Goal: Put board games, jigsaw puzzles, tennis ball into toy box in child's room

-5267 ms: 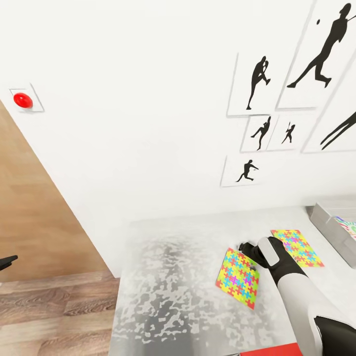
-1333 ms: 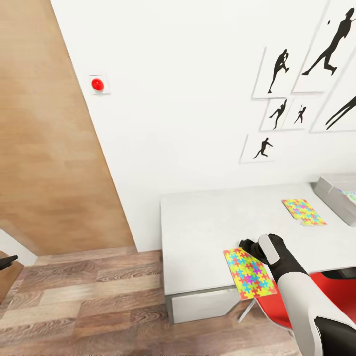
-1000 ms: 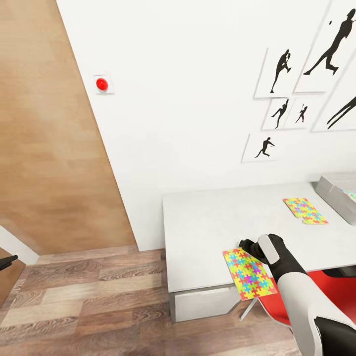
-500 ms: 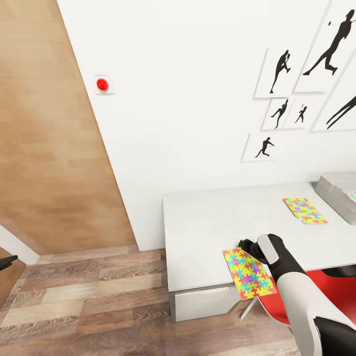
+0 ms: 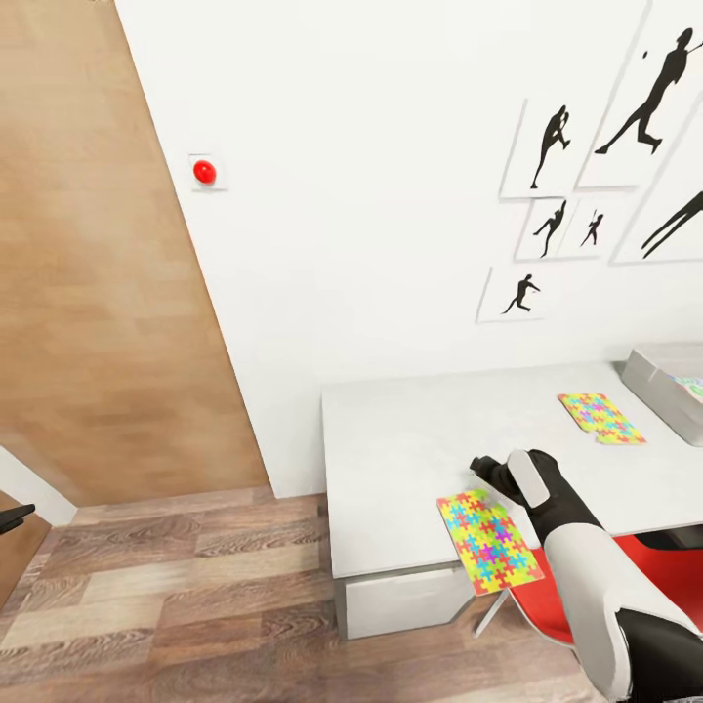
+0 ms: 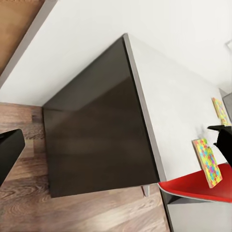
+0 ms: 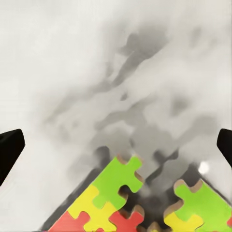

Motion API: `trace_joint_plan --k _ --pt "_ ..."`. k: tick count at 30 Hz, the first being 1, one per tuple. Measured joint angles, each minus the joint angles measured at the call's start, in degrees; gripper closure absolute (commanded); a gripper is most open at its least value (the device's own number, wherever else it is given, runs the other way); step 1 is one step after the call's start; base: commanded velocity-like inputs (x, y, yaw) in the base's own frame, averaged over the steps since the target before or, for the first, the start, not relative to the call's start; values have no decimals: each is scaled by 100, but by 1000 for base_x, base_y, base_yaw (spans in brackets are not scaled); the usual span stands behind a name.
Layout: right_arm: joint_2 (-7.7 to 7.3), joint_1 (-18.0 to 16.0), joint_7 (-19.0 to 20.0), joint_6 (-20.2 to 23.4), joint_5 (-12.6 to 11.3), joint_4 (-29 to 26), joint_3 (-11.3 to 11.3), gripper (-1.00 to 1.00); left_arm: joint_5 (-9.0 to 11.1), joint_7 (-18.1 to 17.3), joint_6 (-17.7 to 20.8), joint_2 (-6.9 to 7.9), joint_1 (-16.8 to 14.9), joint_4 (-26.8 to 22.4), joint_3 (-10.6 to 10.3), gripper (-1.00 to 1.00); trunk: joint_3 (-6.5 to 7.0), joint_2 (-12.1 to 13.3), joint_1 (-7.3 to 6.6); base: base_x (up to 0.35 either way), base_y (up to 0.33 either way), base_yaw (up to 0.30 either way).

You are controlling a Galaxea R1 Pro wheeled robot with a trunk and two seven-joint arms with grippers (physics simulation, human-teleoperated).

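Note:
One jigsaw puzzle [image 5: 488, 542] lies flat at the table's [image 5: 410, 439] front edge, its near part overhanging. My right gripper [image 5: 485, 467] hovers open just behind its far edge and holds nothing. In the right wrist view the puzzle's corner [image 7: 121, 193] lies below the spread gripper [image 7: 116, 145]. The second jigsaw puzzle [image 5: 600, 418] lies farther right, near the grey toy box [image 5: 659, 386], which is cut by the picture's edge with something colourful inside. My left gripper [image 6: 116, 152] hangs open and empty beside the table's dark end panel [image 6: 96, 135].
A red chair [image 5: 635, 576] is tucked under the table, right below my right arm. A wood door [image 5: 98, 293] and a red wall button [image 5: 204, 172] are at the left. Plank floor [image 5: 176, 586] stretches left of the table.
My right gripper has lifted off the near puzzle's far edge and drawn slightly back. The puzzle stays overhanging the table's front. Since the oldest frame the view has pulled back from the table.

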Motion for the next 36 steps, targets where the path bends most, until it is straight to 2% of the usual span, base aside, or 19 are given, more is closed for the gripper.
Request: trace_joint_plan --k 9,23,30,36 --pt "2 -197 -1 -9 0 -14 -1 -100 -3 2 0 0 0 0 0 -100 56 0 0 0 0 0" --pt "1 -312 10 20 -4 -184 1 -100 -4 0 0 0 0 0 0 -100 171 0 0 0 0 0" --pt "-42 -264 101 352 -77 -838 0 -100 -4 0 0 0 0 0 0 -100 234 0 0 0 0 -26" --pt "-55 -224 388 1084 -498 -1810 -7 -100 -5 0 0 2 0 0 0 -100 288 0 -1 0 0 -64"
